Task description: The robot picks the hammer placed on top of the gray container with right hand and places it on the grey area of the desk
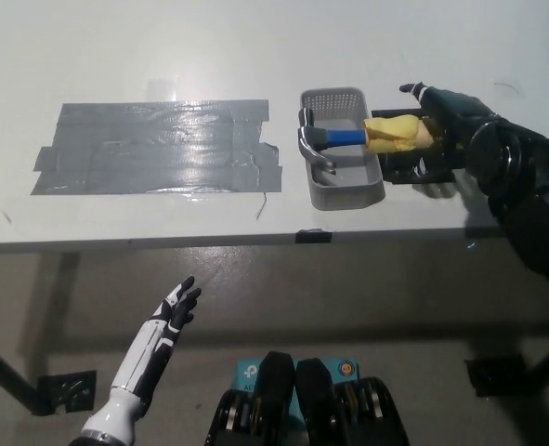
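The hammer lies across the gray container on the white desk, with its steel head to the left and its blue-and-yellow handle reaching out to the right. My black right hand sits over the far end of that handle. Its fingers are spread above and below the handle and are not closed on it. The handle's end is hidden under the hand. The grey taped area lies to the left of the container. My white left hand rests open below the desk's front edge at the lower left.
A black flat plate lies on the desk right of the container, under the handle. The desk's front edge runs across the middle of the picture, with floor below it. A small black marker sits on that edge.
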Robot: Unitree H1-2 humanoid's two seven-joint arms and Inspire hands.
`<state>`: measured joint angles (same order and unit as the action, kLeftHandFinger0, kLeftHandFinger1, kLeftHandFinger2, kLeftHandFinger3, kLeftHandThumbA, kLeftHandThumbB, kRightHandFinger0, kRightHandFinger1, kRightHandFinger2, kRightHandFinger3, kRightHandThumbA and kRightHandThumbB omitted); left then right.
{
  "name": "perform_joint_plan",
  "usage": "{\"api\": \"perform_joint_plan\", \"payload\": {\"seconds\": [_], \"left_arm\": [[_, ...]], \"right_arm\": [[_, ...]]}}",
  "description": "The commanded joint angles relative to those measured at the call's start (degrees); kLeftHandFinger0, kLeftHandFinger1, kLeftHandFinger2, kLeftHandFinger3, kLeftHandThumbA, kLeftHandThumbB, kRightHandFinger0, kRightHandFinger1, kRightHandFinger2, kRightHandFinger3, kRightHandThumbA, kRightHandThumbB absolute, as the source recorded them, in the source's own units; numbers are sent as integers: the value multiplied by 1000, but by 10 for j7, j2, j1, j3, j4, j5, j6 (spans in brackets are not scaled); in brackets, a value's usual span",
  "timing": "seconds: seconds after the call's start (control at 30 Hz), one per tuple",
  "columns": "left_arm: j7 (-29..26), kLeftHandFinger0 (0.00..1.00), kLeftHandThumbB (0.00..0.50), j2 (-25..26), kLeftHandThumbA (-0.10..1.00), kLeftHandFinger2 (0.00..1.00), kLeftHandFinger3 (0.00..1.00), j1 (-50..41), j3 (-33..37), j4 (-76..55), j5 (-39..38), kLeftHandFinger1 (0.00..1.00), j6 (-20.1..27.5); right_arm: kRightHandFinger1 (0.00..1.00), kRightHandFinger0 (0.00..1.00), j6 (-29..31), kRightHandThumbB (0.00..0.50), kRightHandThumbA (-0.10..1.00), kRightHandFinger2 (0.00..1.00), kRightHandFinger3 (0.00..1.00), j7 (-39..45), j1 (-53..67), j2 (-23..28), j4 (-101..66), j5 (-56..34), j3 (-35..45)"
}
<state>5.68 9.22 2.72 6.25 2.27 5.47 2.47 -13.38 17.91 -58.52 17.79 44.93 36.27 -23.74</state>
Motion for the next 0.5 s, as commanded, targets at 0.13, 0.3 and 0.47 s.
{"api": "perform_joint_plan", "payload": {"seconds": [0.13,0.3,0.47], "left_arm": [[12,1000,118,9,1000,1000,1000,9,2,-20,1,1000,7],[13,1000,114,12,1000,1000,1000,11,2,-21,4,1000,9],[17,1000,122,13,1000,1000,1000,12,2,-23,0,1000,5]], "right_arm": [[1000,1000,14,453,1000,1000,1000,-20,-47,-8,12,3,-5],[1000,1000,19,459,1000,1000,1000,-24,-53,-18,27,3,-6],[1000,1000,16,445,1000,1000,1000,-26,-51,-18,14,9,-10]]}}
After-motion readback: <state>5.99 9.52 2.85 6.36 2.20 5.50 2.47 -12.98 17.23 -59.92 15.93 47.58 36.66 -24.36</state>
